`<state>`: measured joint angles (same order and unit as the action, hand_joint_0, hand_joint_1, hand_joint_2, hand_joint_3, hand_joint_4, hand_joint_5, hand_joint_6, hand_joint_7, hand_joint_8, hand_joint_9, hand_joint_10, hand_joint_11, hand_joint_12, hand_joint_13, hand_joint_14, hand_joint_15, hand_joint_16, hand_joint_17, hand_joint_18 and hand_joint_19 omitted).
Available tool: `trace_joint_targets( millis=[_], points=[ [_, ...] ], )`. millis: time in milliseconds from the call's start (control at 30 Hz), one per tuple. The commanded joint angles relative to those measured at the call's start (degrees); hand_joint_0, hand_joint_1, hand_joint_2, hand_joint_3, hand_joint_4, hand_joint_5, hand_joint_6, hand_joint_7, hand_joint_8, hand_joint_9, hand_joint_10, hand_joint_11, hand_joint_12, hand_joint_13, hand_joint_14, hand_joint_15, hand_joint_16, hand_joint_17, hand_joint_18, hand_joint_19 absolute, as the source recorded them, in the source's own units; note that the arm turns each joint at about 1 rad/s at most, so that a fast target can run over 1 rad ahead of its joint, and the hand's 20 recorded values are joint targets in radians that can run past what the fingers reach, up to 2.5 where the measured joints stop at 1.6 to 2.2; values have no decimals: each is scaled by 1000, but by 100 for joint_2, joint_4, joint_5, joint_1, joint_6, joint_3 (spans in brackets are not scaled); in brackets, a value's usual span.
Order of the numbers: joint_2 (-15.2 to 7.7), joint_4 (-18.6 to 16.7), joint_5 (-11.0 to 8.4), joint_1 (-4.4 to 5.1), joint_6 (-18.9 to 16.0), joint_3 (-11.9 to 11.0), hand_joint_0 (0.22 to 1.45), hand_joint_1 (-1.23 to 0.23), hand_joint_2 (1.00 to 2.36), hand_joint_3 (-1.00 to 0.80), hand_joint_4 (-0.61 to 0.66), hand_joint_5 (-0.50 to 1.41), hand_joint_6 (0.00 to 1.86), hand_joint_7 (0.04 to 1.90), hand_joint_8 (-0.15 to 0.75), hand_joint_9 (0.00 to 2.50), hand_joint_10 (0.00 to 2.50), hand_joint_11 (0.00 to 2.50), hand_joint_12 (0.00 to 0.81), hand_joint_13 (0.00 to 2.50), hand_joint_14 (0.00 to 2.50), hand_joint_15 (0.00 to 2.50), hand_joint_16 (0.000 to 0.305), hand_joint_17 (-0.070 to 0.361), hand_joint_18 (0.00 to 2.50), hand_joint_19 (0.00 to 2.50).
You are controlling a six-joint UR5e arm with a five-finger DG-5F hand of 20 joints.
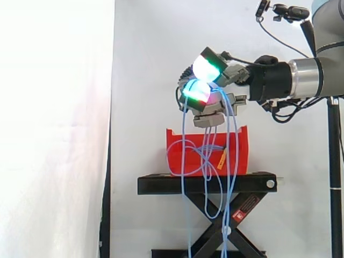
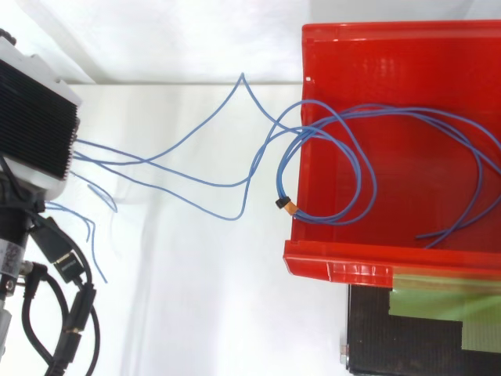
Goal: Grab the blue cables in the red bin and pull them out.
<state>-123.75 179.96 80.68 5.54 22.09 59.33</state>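
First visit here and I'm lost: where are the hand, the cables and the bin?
hand [image 1: 232, 75], side view, grey body behind the glowing pads
cables [image 2: 284, 205], top view, orange tie on the loop
bin [image 2: 337, 262], top view, its near rim

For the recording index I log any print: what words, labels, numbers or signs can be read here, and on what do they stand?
No text can be quoted.
The red sticker on a leg of the black stand: print too small to read.
The orange tag on the blue cables: no print legible.
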Motion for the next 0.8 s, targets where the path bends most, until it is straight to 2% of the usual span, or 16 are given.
trace_joint_targets(
  millis=[0,200,333,467,667,767],
  points=[
    [0,4,-8,0,-52,0,962,-1043,1007,-850,55,806,1102,415,200,1480,36,1408,289,1099,2500,820,39,87,1193,1968],
    [0,4,-8,0,-113,0,973,-1040,1006,-852,48,801,1120,405,197,1489,36,1474,295,1108,2500,827,37,84,1224,1992],
    [0,4,-8,9,-421,0,977,-1038,1006,-857,52,798,1126,400,189,1484,36,1502,293,1113,2500,816,37,84,1252,2032],
    [0,4,-8,17,-535,0,982,-1038,1005,-868,50,799,1123,395,199,1461,33,1479,279,1131,2500,730,37,83,1276,2041],
    [0,13,-8,26,-552,0,990,-1033,1004,-909,61,804,1084,406,197,1451,34,1446,258,1169,2500,562,36,81,1295,2051],
    [0,4,-8,26,-552,0,993,-1032,1004,-927,58,807,1059,418,199,1453,34,1426,252,1180,2500,565,36,82,1307,2063]
  ],
)
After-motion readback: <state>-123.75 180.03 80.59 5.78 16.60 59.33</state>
